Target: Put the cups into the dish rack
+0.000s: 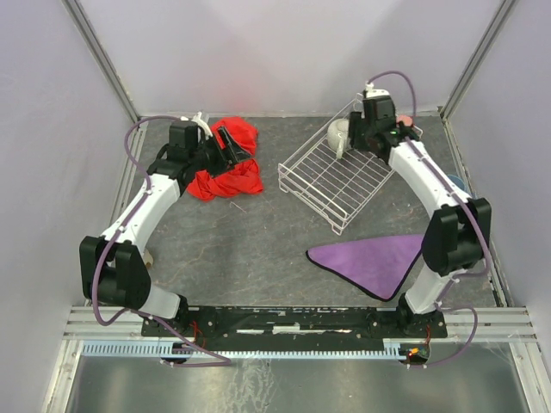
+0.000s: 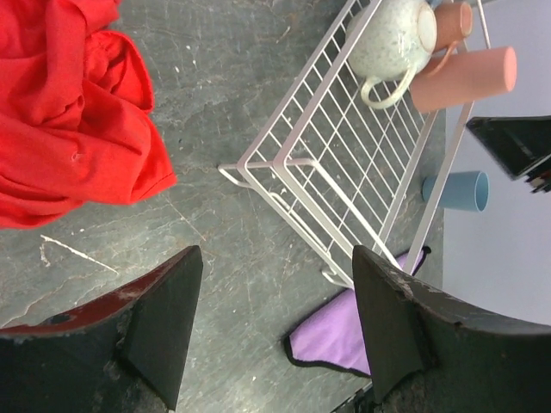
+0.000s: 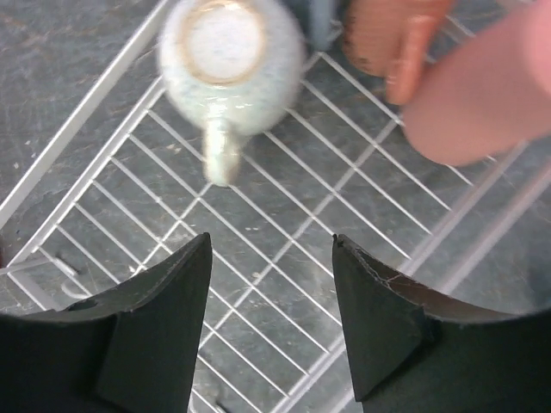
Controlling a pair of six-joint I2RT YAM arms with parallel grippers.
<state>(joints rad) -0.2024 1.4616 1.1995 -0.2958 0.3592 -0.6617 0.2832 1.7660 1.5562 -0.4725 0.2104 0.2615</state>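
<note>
The white wire dish rack (image 1: 307, 204) stands right of centre. A cream handled mug (image 1: 337, 136) sits upside down in its far corner, seen close in the right wrist view (image 3: 231, 56). Beside it are a small orange mug (image 3: 392, 39) and a blurred salmon-pink tumbler (image 3: 482, 103), which looks laid on its side (image 2: 465, 77). A light-blue cup (image 2: 456, 189) stands on the table outside the rack's right side. My right gripper (image 3: 271, 249) hangs open and empty over the rack floor near the cream mug. My left gripper (image 2: 275, 284) is open and empty beside the red cloth.
A crumpled red cloth (image 1: 228, 168) lies at the back left under my left arm. A purple cloth (image 1: 374, 258) lies in front of the rack by the right arm's base. White walls close in the table on three sides.
</note>
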